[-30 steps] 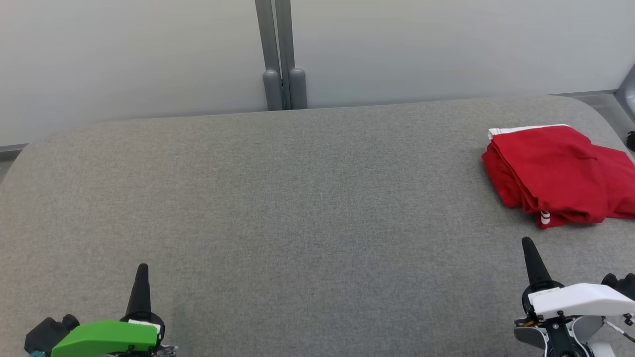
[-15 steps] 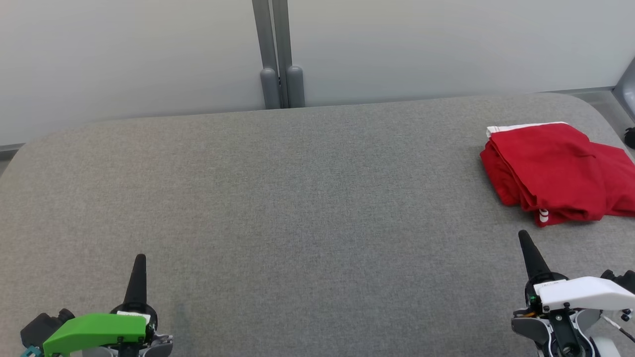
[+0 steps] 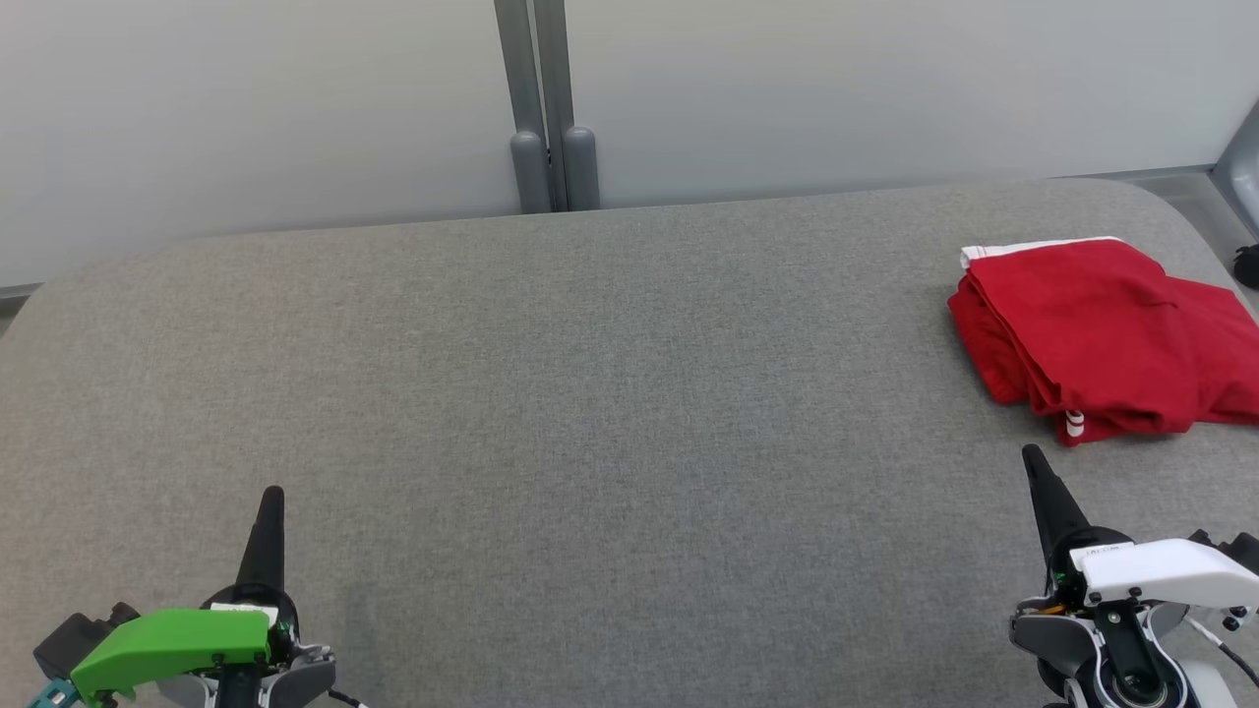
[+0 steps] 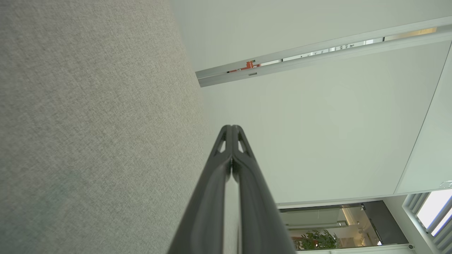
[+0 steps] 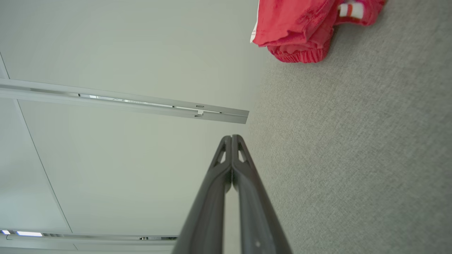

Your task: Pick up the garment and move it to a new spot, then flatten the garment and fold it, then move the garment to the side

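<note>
A broad grey woven-fabric surface with rounded corners [image 3: 610, 393] spreads across the head view, bare across its middle and left. Behind it stand pale matte wall panels [image 3: 246, 108], joined by a slim grey metal post [image 3: 546, 98] with two rounded feet just behind the surface's far edge. The folded red cloth garment [image 3: 1092, 334], with a white band along its far edge and a small white-striped patch at its near corner, lies on the far right part of the surface in loose layers; its right side runs off the edge of the head view. In the right wrist view it sits at the top, ahead of the fingers and apart from them, its gathered red hem facing the camera. The right gripper [image 3: 1030, 454], under a white wrist cover, is low on the right, its tip near the garment's near corner but not touching it. The left gripper [image 3: 272, 494], under a green wrist cover, is low on the left, well apart from the garment, above bare grey fabric. Both wrist views show each pair of long dark fingers pressed together at the tips, clenched on nothing.
</note>
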